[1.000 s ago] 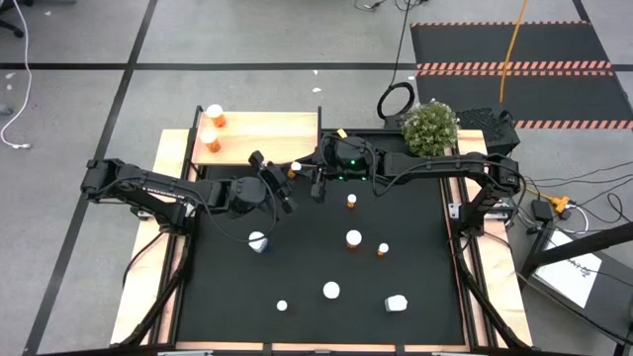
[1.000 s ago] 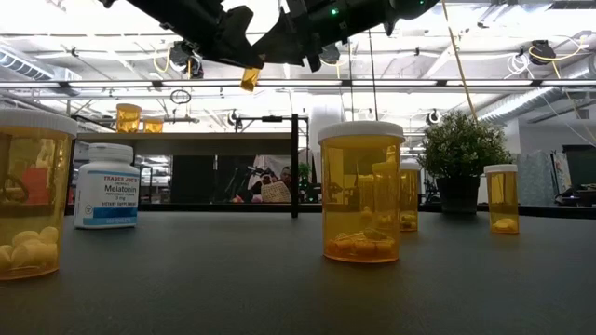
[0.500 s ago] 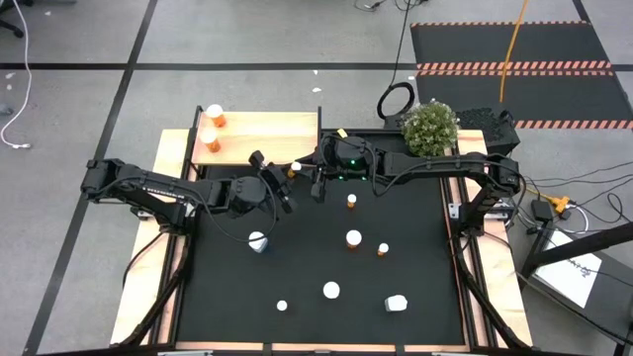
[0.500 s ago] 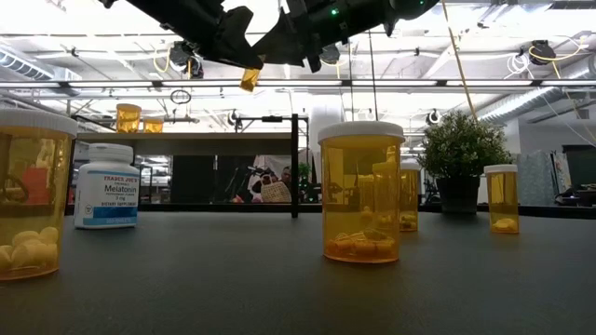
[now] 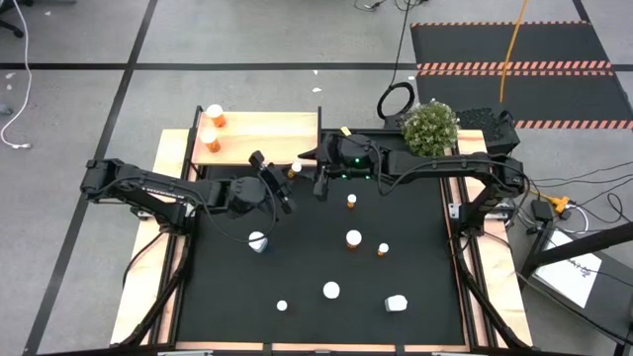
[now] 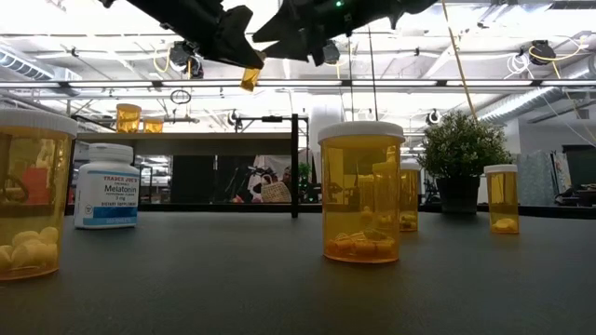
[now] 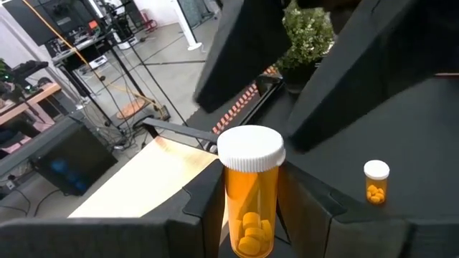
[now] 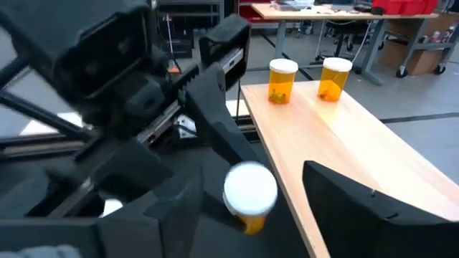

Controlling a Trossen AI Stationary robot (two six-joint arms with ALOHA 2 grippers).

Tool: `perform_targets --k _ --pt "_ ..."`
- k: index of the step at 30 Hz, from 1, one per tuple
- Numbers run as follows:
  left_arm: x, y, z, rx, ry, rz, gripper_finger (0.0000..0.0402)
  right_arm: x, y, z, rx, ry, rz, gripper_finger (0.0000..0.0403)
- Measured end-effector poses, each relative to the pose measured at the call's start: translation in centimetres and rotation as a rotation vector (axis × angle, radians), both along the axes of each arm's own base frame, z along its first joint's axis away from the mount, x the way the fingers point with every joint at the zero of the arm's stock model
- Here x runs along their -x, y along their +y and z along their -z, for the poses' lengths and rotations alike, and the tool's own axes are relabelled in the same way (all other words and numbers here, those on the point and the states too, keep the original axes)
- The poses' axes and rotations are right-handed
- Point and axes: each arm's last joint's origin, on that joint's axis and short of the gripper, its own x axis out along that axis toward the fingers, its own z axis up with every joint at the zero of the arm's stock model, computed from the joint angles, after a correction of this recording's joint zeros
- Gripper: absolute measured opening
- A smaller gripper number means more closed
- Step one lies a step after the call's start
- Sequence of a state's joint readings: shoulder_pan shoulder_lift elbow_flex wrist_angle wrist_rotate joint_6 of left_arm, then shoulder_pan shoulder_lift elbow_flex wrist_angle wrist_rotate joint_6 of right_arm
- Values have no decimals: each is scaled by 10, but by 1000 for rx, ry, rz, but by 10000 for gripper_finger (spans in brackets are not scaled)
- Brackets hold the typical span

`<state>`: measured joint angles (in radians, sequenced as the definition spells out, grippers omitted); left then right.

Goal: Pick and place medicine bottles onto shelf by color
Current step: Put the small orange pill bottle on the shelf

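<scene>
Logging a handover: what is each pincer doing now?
Left pincer: shut on an orange bottle.
Right pincer: open around that bottle.

Ten small medicine bottles in all – eight orange plastic medicine bottles with white caps (image 5: pixel 353 238) and two white plastic bottles with bluish labels (image 5: pixel 258 241). One flat light-wood shelf on black legs (image 5: pixel 267 133), one black rectangular mat (image 5: pixel 227 287), one bushy green potted plant (image 5: pixel 430 127) – and two dark robot arms (image 5: pixel 148 186).
</scene>
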<state>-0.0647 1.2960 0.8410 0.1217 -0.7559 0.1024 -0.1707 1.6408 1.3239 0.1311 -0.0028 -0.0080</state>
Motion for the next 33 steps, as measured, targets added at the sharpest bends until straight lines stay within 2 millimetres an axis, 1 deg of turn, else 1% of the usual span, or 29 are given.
perform_targets --k 4,8,10,12,15,18,23,26,30,33 --pt "6 -1 -9 3 -38 3 122 9 5 -4 47 70 -25 264" --pt "20 -1 -27 20 -121 5 122 14 6 -4 84 114 -33 274" --pt "26 -2 -35 35 -167 12 122 13 5 1 93 123 -13 274" --pt "32 -3 -42 63 -206 58 122 9 4 7 97 98 -15 272" --pt "33 -5 -48 119 -272 132 122 7 4 19 105 65 -15 270" --pt "31 -8 -48 142 -292 159 122 7 4 21 113 4 -14 271" --pt "19 -10 -43 140 -317 166 122 7 8 22 96 -73 -85 268" --pt "12 -10 -39 129 -329 168 122 6 11 20 97 -98 -95 262" --pt "4 -10 -35 117 -332 167 122 6 11 19 99 -108 -95 245" --pt "3 -9 -34 115 -337 161 122 6 11 19 97 -111 -94 221"
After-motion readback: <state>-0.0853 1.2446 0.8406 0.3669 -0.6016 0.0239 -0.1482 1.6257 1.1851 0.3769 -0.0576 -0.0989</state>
